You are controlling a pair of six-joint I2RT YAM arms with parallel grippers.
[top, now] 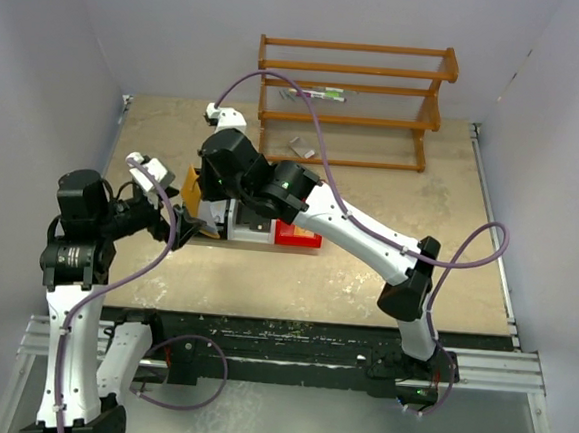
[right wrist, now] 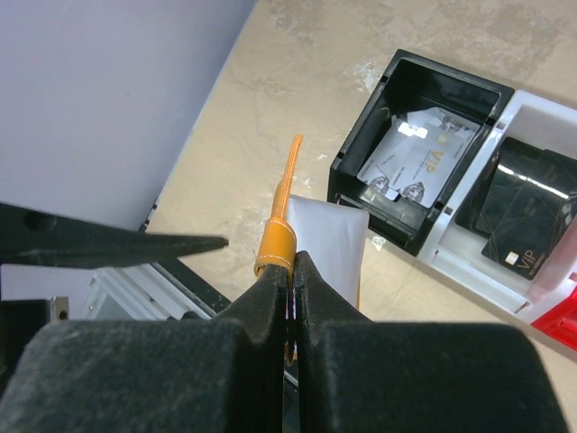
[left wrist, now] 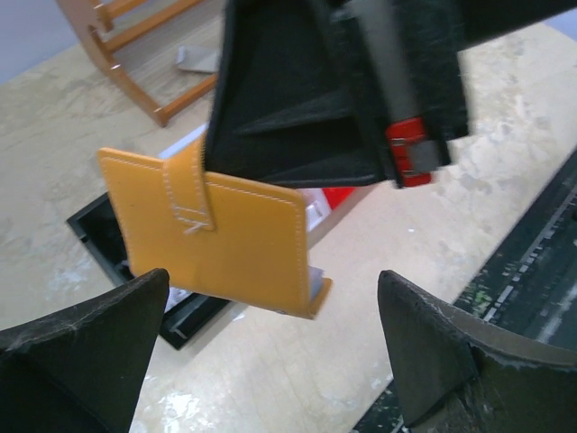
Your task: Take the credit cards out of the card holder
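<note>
Card holder (left wrist: 221,239), a tan-orange leather-like folding wallet, is hung over the left of the beige desk (top: 365,273), pinched at its top edge by the right tool (right wrist: 290,271). Left tool (left wrist: 273,280) is spread, empty. Judged light, floppy, slick; free lower edge should be gripped.

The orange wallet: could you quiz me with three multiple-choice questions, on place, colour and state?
1. Where is the tan-orange leather folding wallet? A in a bin; B in the right pincer; C on a rack.
2. The pale VIP card lies in a bin of which colour? A red; B white; C black.
3. The left pincer is: A open; B shut on the wallet; C shut on a card.
B: it pinches the wallet's edge. C: the black plastic bin holds it. A: its tips stand wide apart.
</note>
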